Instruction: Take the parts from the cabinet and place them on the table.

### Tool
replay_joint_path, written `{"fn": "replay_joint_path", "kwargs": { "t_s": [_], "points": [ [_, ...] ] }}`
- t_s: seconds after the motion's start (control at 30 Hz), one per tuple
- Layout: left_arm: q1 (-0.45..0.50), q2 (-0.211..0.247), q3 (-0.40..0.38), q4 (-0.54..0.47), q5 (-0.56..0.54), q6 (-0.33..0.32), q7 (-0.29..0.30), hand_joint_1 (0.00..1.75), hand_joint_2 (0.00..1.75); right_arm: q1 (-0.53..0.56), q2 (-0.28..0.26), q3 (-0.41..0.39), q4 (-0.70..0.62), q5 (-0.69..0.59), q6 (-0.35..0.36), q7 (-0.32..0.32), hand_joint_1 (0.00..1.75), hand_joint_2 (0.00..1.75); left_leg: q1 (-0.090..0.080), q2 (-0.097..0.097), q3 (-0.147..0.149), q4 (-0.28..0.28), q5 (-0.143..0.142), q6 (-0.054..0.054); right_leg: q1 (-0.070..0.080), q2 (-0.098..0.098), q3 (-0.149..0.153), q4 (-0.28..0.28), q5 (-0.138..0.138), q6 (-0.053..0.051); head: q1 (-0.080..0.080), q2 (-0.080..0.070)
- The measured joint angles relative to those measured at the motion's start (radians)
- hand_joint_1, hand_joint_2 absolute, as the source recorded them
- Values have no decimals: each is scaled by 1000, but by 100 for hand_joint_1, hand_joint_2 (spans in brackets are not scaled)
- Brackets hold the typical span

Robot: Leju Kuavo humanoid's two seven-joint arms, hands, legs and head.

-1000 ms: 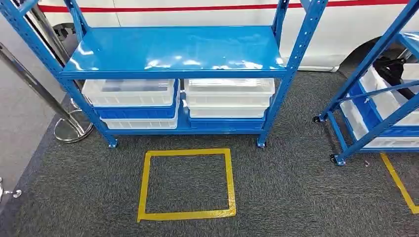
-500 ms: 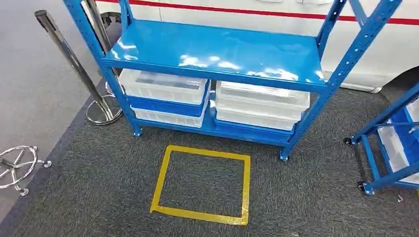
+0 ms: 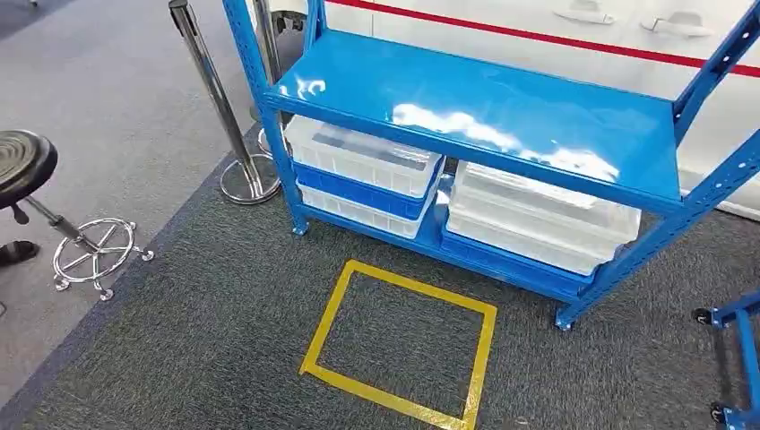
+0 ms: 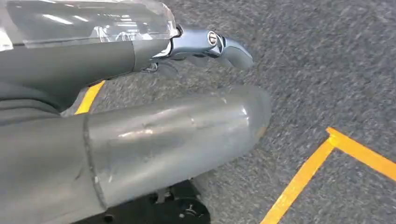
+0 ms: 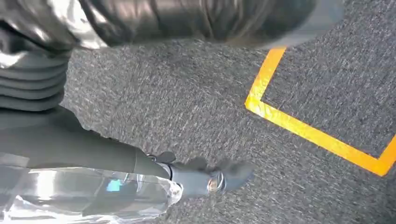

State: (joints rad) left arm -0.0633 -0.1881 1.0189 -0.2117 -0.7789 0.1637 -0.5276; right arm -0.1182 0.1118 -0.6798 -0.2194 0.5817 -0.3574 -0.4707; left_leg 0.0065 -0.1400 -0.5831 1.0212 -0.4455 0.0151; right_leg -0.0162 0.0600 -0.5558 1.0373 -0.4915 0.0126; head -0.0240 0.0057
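Observation:
The blue cabinet [image 3: 484, 107] stands ahead and to the right, its top shelf bare and glossy. On its lower shelf sit two stacks of translucent white bins [image 3: 363, 157] [image 3: 542, 215] nested with blue ones; what lies in them is too dim to tell. A yellow tape square [image 3: 399, 345] marks the carpet before it. My left hand [image 4: 163, 130] hangs over the grey carpet, its fingers apart and nothing in it. My right hand [image 5: 107, 154] hangs likewise, holding nothing, near a yellow tape line [image 5: 308, 133].
A chrome barrier post [image 3: 215, 98] stands at the cabinet's left corner. A black stool [image 3: 22, 166] on a chrome base is at the far left, off the carpet. A second blue wheeled rack [image 3: 739, 358] shows at the lower right. A white vehicle [image 3: 538, 27] is behind.
The whole picture has shifted: my view has turned left, so the cabinet now lies right of centre and skewed. The stool has come into sight, and most of the right rack has left it.

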Motion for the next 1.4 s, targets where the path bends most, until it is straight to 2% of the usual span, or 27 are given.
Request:
{"fn": "replay_joint_path", "kwargs": {
  "t_s": [0.03,0.1,0.13,0.2,0.23,0.27,0.33,0.37,0.4,0.53,0.6,0.63,0.7,0.73,0.77,0.83,0.87,0.9,1.03,1.07,1.1,1.13,1.23,1.27,1.33,1.37,1.4],
  "points": [
    [2,2,2,0,0,3,4,0,0,0,7,0,0,-1,1,0,0,0,-6,-8,-4,1,-1,-7,-12,-13,5,-11,5,-8,0,0],
    [3,6,4,0,-3,3,10,0,0,0,11,1,0,-1,0,0,0,0,-6,92,-26,62,-42,-13,-12,-39,16,-22,7,-23,-3,0],
    [-1,6,4,0,-4,0,10,0,0,3,11,1,0,-1,0,1,0,0,-3,113,-65,136,-80,-18,-10,-55,16,-22,5,-25,-3,0],
    [-4,7,4,0,-8,0,9,0,0,4,12,1,1,-1,1,3,0,0,5,127,-143,286,-136,-28,-6,-88,18,-20,0,-29,-3,0],
    [-3,10,4,0,-11,-1,9,0,0,3,14,1,0,-1,2,2,0,0,7,131,-157,310,-132,-31,-6,-100,18,-19,-3,-28,-3,0],
    [-1,12,4,0,-15,-1,10,0,0,2,15,1,0,-1,2,2,0,0,9,134,-145,285,-106,-33,-7,-113,21,-18,-6,-26,-3,0],
    [1,20,4,0,-20,-2,16,0,0,2,22,1,1,-1,2,-3,0,0,10,153,-62,125,-19,-31,-8,-136,31,-15,-16,-20,-3,0],
    [0,23,4,0,-22,-4,16,0,0,1,24,1,0,-2,2,-5,0,0,8,199,-12,31,12,-25,-6,-147,39,-14,-22,-15,-3,0],
    [-5,24,4,0,-26,-6,17,0,0,1,25,1,0,-3,2,-6,0,0,-7,232,-3,15,-9,-17,2,-157,41,-14,-27,-8,-3,0],
    [-1,29,4,-1,-31,-37,-3,0,0,-8,28,1,0,-4,-1,-7,0,0,-6,182,-4,2,-2,8,4,-194,61,-25,-32,12,-3,0],
    [0,29,3,0,-31,-42,-17,0,0,-7,28,0,0,-2,-2,-7,0,0,4,162,6,-11,6,22,-5,-104,47,19,-69,21,-2,0],
    [-4,29,3,0,-31,-43,-21,0,0,-4,28,0,0,1,-3,-7,0,0,3,153,4,-11,7,27,-5,-79,13,84,-107,21,-2,0],
    [-9,29,3,0,-31,-47,-26,0,0,2,28,0,1,8,-3,-6,0,0,1,124,3,-11,6,30,-5,-66,-74,247,-172,23,-2,0],
    [-9,29,3,0,-31,-48,-27,0,0,5,28,0,2,13,-3,-6,0,0,0,109,3,-10,6,30,-5,-65,-98,284,-171,22,-2,0],
    [-8,29,3,0,-31,-48,-26,0,0,6,28,0,2,16,-3,-5,0,0,0,95,5,-8,5,31,-6,-65,-103,275,-145,22,-2,0],
    [-7,28,3,0,-32,-49,-24,0,0,5,26,1,2,18,-3,-5,0,0,0,63,9,-4,2,27,-6,-55,-53,137,-42,17,-2,0],
    [-8,27,3,0,-33,-49,-19,0,0,5,24,1,2,18,-4,-5,0,0,0,49,10,-1,0,24,-7,-23,-16,48,6,13,-2,0],
    [-9,24,3,0,-36,-49,-17,0,0,8,20,0,2,18,-5,-4,0,0,-2,39,7,2,-2,19,-9,34,-3,8,1,7,-2,0],
    [-5,24,3,0,-37,-49,-16,0,0,2,19,1,2,19,-7,-6,0,0,4,-7,-9,-2,4,-10,-2,-2,3,-9,3,-2,-2,0],
    [-3,25,3,0,-37,-49,-16,0,0,2,21,1,2,19,-7,-6,0,0,6,-1,-7,4,0,-12,-15,-18,10,-22,9,-10,-2,0],
    [-2,24,3,0,-37,-48,-16,0,0,3,20,1,2,19,-8,-6,0,0,0,62,-18,32,-19,-17,-12,-29,16,-27,9,-13,-3,0],
    [-6,24,3,0,-37,-48,-14,0,0,4,20,1,2,19,-9,-6,0,0,2,96,-47,87,-52,-21,-10,-43,18,-28,8,-21,-3,0],
    [-11,22,3,0,-39,-48,-1,0,0,7,17,1,2,19,-13,-6,0,0,8,130,-153,300,-138,-30,-1,-93,19,-25,1,-27,-3,0],
    [-8,22,3,0,-40,-48,2,0,0,7,17,1,2,19,-14,-6,0,0,9,133,-153,301,-124,-31,-1,-106,20,-24,-2,-26,-3,0],
    [-5,22,3,0,-41,-47,3,0,0,7,17,1,2,21,-15,-6,0,0,10,142,-89,184,-51,-30,-1,-130,26,-20,-10,-22,-3,0],
    [-5,23,3,0,-42,-46,4,0,0,7,17,1,2,21,-15,-8,0,0,9,165,-39,92,-8,-25,-1,-141,32,-18,-16,-19,-3,0],
    [-7,23,3,0,-43,-46,4,0,0,6,17,1,2,21,-15,-10,0,0,5,205,-7,28,0,-19,0,-151,37,-17,-20,-15,-3,0]
  ]
}}
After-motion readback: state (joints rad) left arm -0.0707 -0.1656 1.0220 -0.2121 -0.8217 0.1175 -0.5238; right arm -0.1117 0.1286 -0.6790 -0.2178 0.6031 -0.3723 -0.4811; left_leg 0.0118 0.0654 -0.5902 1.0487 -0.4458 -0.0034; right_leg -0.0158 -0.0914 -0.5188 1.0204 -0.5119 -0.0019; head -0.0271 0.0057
